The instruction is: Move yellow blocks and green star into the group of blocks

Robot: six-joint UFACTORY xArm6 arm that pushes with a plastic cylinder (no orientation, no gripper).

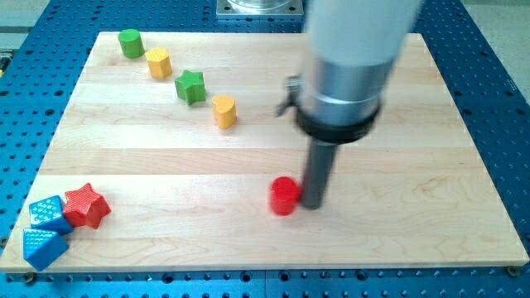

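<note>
Claw first: you have none on this arm, only a straight dark rod, so no opening or grip can be told. My tip (313, 204) stands on the wooden worktop (397, 182), just at the view's right of a red cylinder (284, 196), touching it or all but touching; you cannot tell which from this angle.

In the one camera view, your task blocks lie in a slanting row near the view's top left. A green cylinder (130, 42) sits highest and furthest left. Next down comes a yellow block (158, 62), roughly hexagonal. After it you see the green star (190, 86), and then a second yellow block (224, 111), the nearest of the row to my tip, though well apart from it. The four stand near one another without touching.

At the view's bottom left corner you find the group: a red star (86, 205) touching a blue block (48, 213) beside it, and another blue block (41, 247) just below, close to the worktop's edge. That group lies well apart from the slanting row and from my tip.
</note>
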